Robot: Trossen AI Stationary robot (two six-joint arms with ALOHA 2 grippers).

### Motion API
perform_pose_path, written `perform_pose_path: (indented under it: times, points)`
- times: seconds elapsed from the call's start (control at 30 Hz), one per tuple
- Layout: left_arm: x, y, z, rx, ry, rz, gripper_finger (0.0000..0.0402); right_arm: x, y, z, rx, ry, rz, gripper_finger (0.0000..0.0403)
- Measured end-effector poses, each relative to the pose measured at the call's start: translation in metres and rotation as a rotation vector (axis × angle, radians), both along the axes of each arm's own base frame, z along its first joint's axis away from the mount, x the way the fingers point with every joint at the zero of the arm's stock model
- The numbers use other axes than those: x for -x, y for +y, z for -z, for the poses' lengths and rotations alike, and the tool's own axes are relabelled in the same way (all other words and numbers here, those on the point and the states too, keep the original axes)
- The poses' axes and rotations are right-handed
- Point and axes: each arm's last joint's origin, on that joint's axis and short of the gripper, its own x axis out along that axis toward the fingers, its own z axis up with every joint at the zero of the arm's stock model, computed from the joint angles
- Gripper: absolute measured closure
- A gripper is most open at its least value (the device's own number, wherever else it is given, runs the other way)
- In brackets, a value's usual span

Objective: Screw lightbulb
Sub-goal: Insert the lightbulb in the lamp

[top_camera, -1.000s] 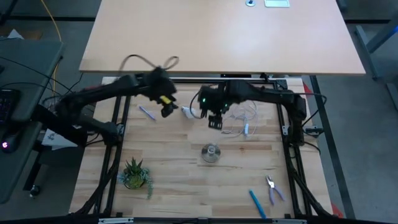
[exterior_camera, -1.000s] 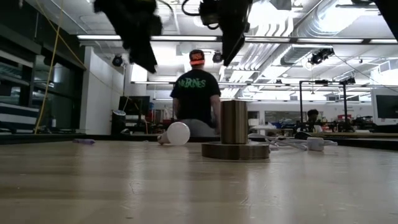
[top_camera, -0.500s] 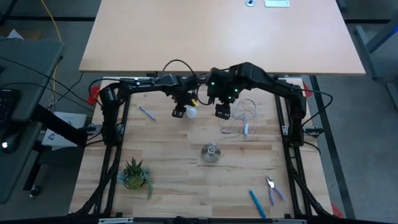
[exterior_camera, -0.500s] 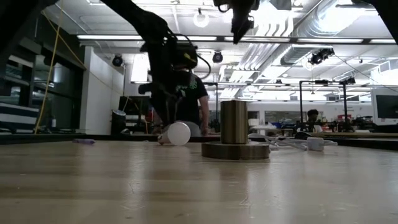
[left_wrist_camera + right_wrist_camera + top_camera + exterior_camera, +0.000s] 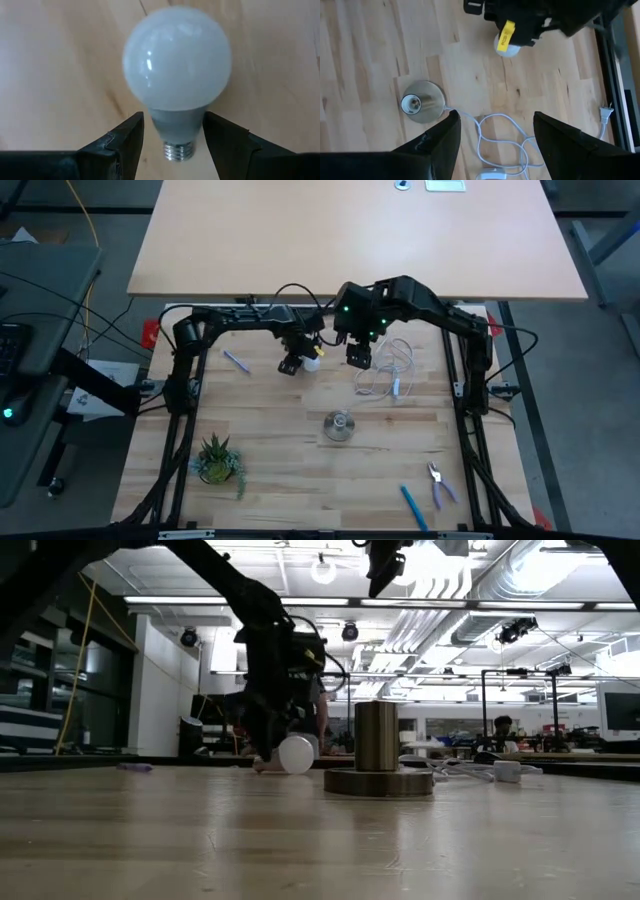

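The lightbulb is white and pear-shaped. It lies on its side on the wooden table, toward the far side, and it also shows in the low view. My left gripper points down over it. The gripper is open, with one finger on each side of the bulb's neck, just above the silvery screw base. No contact shows. The grey socket stands upright on its round foot at mid-table. My right gripper hangs open high above the table with nothing between its fingers.
The socket's white cord lies looped at the far right, under my right gripper. A small potted plant stands near left. Pliers and a blue pen lie near right, and a small bluish object lies left of the bulb.
My left gripper has swung toward the table's right and come down to the table. It has rolled about its own axis and now stands with its fingers astride the bulb's neck. My right gripper has risen a little and stays open.
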Motion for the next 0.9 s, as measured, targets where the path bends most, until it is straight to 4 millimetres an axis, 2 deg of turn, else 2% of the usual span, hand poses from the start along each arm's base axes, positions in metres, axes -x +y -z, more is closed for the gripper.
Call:
perform_pose_path:
  times: [0.2,0.33,0.43,0.5,0.67,0.9]
  points:
    - [-0.011,-0.01,0.02,0.004,0.026,-0.026,0.0206,0.0,0.0,0.0,0.0,0.0,0.001,0.0164]
    - [-0.014,-0.014,0.022,0.005,0.035,-0.11,0.0212,0.0,0.0,0.0,0.0,0.0,0.003,0.0164]
    - [-0.014,-0.015,0.019,0.012,0.021,-0.139,0.0239,0.0,0.0,0.0,0.004,0.001,0.002,0.0164]
    - [-0.013,-0.016,0.014,0.021,0.004,-0.14,0.026,0.0,-0.001,0.0,0.006,0.0,0.001,0.0164]
    - [-0.008,-0.02,-0.014,0.088,-0.071,-0.153,0.0263,0.004,-0.008,-0.003,0.077,0.007,-0.014,0.0164]
    - [0.019,-0.023,-0.067,0.105,-0.193,-0.219,0.0245,0.034,-0.036,-0.028,0.159,-0.077,0.085,0.0164]
